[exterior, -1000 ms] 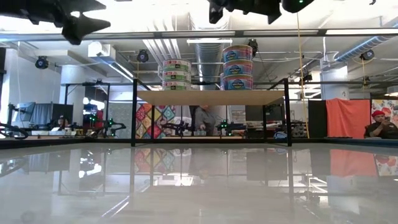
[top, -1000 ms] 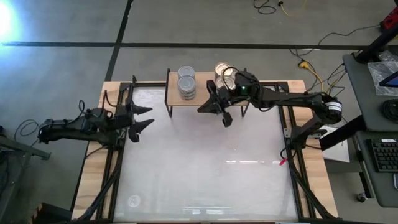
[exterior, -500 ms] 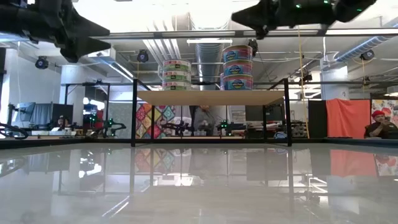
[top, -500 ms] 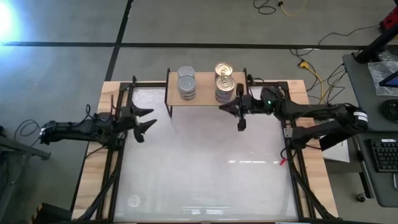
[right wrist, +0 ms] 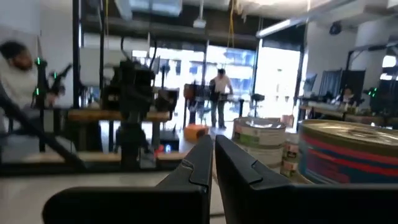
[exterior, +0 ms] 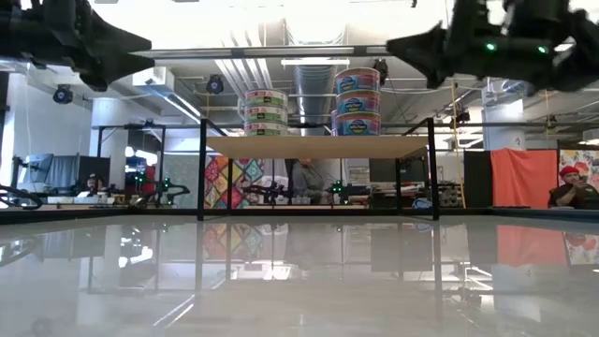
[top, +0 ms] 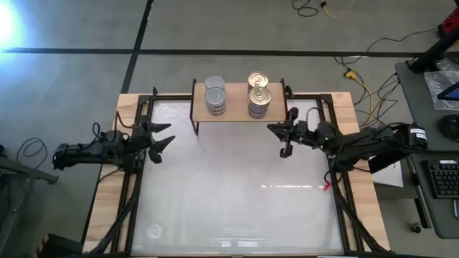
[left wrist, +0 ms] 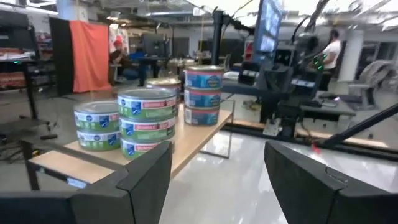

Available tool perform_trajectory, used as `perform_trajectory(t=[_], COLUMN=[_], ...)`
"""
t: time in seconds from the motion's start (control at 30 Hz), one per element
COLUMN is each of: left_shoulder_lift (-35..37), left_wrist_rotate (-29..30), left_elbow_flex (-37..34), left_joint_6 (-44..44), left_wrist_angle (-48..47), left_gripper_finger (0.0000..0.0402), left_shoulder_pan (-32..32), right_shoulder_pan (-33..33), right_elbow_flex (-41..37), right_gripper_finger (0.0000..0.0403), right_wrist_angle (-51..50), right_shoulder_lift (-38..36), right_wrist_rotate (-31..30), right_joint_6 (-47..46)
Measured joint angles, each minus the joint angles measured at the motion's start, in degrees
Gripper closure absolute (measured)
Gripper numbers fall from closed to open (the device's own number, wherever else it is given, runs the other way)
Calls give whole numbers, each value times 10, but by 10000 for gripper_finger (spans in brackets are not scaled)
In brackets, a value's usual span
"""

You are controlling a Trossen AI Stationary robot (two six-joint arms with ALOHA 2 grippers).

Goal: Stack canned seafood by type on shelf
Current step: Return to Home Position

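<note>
The shelf [top: 237, 115] stands at the table's far edge on thin black legs. Silver-topped tins [top: 215, 97] with green labels [exterior: 267, 110] are stacked on its left part. Gold-topped tins [top: 258, 92] with blue labels [exterior: 357, 101] are stacked on its right part. My right gripper [top: 280, 140] hovers above the table, just off the shelf's right near corner, shut and empty [right wrist: 213, 149]. My left gripper [top: 165, 140] waits by the table's left edge, open and empty [left wrist: 217, 174]; it faces the shelf [left wrist: 193, 134].
Black frame rails run along the table's left edge [top: 136, 179] and right edge [top: 337, 193]. The white tabletop [top: 237, 193] spreads out in front of the shelf. People and other robot stations show in the room behind [exterior: 571, 192].
My right gripper has drawn back from above the gold-topped stacks, moving toward the table's right and near edges, and now hangs off the shelf's right near corner. The tins have stayed stacked on the shelf.
</note>
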State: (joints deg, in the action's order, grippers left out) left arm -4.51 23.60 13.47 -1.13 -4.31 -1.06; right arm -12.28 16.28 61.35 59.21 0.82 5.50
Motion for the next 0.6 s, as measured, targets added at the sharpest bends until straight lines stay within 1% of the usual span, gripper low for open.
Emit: perform_trajectory(t=[0.1,0.17,0.23,0.3,0.33,0.37,0.5,0.6], left_shoulder_lift=[26,45,45,42,42,45,45,45], left_wrist_rotate=[-8,-7,-7,-16,-17,-18,-16,-14], left_elbow_flex=[-15,-28,-41,-47,-49,-52,-54,-50], left_joint_6=[-1,-1,-1,2,5,6,14,21], left_wrist_angle=[-1,1,25,32,33,32,32,28], left_gripper_finger=[161,161,161,161,161,161,161,161], left_shoulder_pan=[-1,-1,-1,-1,-1,-1,-1,-2], right_shoulder_pan=[-2,-7,-20,-33,-41,-46,-73,-95], right_elbow_flex=[-49,-82,-118,-154,-155,-154,-147,-149], right_gripper_finger=[390,390,390,390,390,390,390,390], right_wrist_angle=[74,136,203,241,235,209,132,101], right_shoulder_lift=[0,0,-5,-12,-16,-28,-62,-101], right_wrist_rotate=[1,3,6,8,8,21,124,167], right_joint_6=[-21,-52,-96,-128,-139,-150,-150,-159])
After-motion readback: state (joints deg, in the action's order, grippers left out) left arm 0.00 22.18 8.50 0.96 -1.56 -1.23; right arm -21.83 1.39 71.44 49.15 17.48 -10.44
